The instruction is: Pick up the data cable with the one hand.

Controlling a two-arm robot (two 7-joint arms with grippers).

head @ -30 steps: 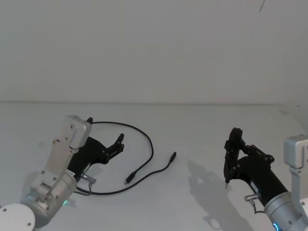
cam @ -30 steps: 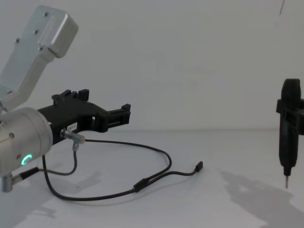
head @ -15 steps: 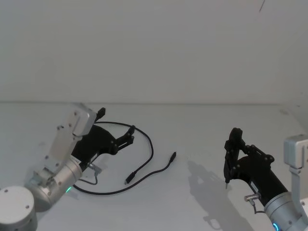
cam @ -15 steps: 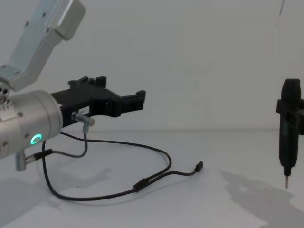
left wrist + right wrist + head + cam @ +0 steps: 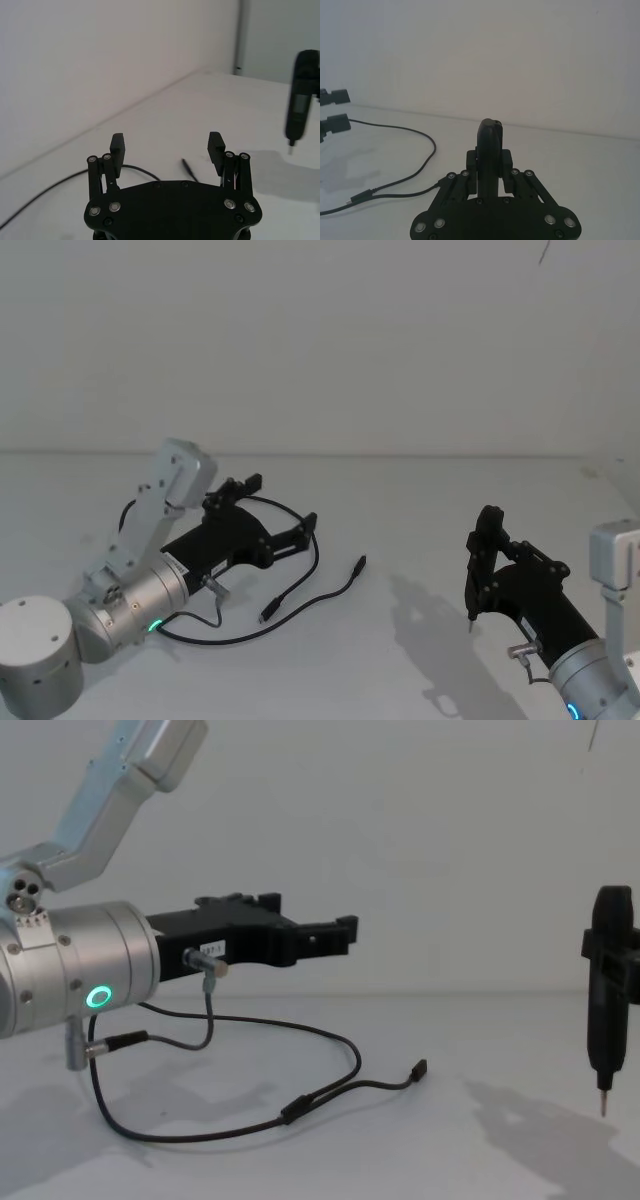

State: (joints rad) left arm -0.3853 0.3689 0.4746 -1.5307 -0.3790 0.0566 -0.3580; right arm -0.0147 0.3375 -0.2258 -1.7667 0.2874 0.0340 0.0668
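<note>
In the head view, the left claw (image 5: 280, 505), spread wide, hovers over the far bend of the data cable (image 5: 316, 562), which loops across the counter (image 5: 400, 490) toward 4 o'clock; the right claw (image 5: 487, 540) sits parked at 3 o'clock. In the left wrist view, the cable (image 5: 142, 172) shows between the fingers (image 5: 117, 142), untouched. In the chest view, the claw (image 5: 310, 915) rides well above the cable (image 5: 345, 1055), so it should probably drop straight down, straddle one strand and close squarely.
</note>
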